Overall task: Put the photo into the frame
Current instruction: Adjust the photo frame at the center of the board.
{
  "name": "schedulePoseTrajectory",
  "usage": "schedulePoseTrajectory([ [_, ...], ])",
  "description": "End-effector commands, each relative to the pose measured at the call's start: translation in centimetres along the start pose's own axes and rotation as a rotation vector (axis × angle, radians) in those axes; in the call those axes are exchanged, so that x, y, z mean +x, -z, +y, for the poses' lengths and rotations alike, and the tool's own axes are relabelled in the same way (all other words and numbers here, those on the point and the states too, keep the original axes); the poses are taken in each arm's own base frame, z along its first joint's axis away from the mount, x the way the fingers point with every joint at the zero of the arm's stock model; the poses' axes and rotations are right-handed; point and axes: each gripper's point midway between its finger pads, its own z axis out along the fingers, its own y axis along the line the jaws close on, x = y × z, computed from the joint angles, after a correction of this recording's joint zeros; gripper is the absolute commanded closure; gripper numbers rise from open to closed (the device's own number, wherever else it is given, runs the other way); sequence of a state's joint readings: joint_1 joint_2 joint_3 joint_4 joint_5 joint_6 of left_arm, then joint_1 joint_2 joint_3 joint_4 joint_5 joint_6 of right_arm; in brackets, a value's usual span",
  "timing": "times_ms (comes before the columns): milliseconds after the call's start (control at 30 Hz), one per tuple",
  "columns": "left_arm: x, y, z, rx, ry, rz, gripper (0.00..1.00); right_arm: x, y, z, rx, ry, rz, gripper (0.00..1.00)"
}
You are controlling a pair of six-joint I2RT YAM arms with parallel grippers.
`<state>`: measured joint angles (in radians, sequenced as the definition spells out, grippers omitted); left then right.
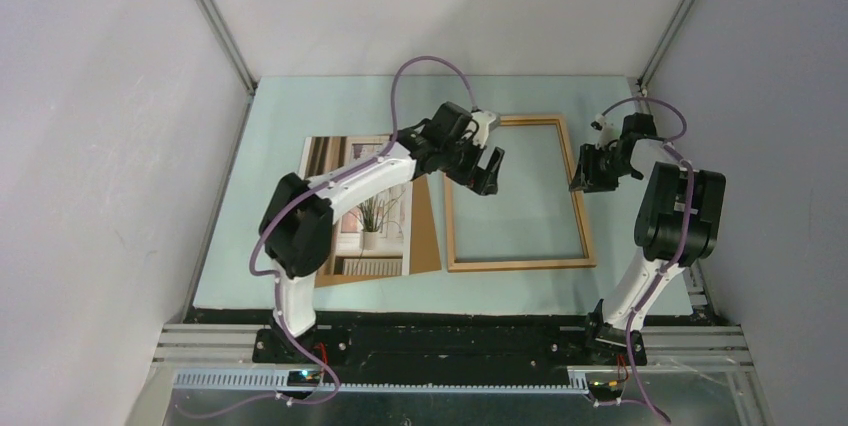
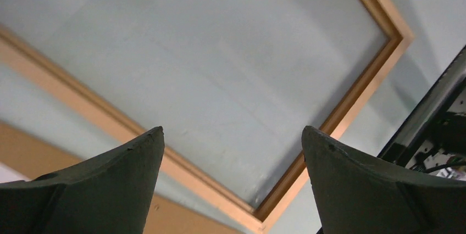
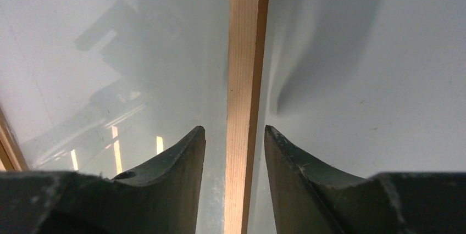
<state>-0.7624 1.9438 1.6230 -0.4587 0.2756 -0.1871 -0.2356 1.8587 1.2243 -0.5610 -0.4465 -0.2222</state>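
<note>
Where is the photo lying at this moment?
In the top view, the photo lies left of centre on a brown board, just left of the frame, partly hidden by the left arm.

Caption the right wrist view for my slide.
Right gripper straddles the right-hand rail of the frame, one finger on each side, open and not yet gripping.

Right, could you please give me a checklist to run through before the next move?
1. Frame flat, no photo inside: ok.
2. Photo picture-side up on the brown board: ok.
3. Left tool open, empty: ok.
4. Right tool gripping the frame's rail: not ok; its fingers straddle it with gaps.
5. Photo held by either tool: not ok.
6. Glass in the frame: cannot tell.
</note>
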Motion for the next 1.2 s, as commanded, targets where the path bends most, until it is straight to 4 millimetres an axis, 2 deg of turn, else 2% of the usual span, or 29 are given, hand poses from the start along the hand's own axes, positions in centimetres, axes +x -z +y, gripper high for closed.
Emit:
schedulePoseTrajectory([
  [0,-1.5,4.3,1.8,-0.09,-0.079,-0.085,0.0,-0.3,-0.4,-0.6,0.04,0.029,-0.004,0.53],
  [133,-0.8,6.1,3.2,-0.128,-0.076,-0.096,0.0,-0.2,-0.6,-0.7,0.051,0.027,0.002,0.57],
  [233,-0.2,7.4,4.2,-0.156,-0.077,-0.101,0.0,-0.1,-0.8,-0.8,0.056,0.013,0.01,0.63],
  [467,1.1,10.3,8.0,-0.25,-0.054,-0.114,0.0,-0.3,-0.8,-1.4,0.072,-0.026,0.008,0.82],
  [600,1.7,12.1,9.5,-0.295,-0.053,-0.13,0.0,-0.4,-0.6,-2.0,0.077,-0.057,0.0,0.88],
  [900,3.7,14.2,12.1,-0.364,-0.012,-0.13,0.0,-0.7,-0.2,-3.1,0.085,-0.094,-0.018,0.96],
  [1167,5.8,15.4,14.1,-0.418,0.032,-0.113,0.0,-0.9,0.1,-3.5,0.089,-0.105,-0.029,0.97],
])
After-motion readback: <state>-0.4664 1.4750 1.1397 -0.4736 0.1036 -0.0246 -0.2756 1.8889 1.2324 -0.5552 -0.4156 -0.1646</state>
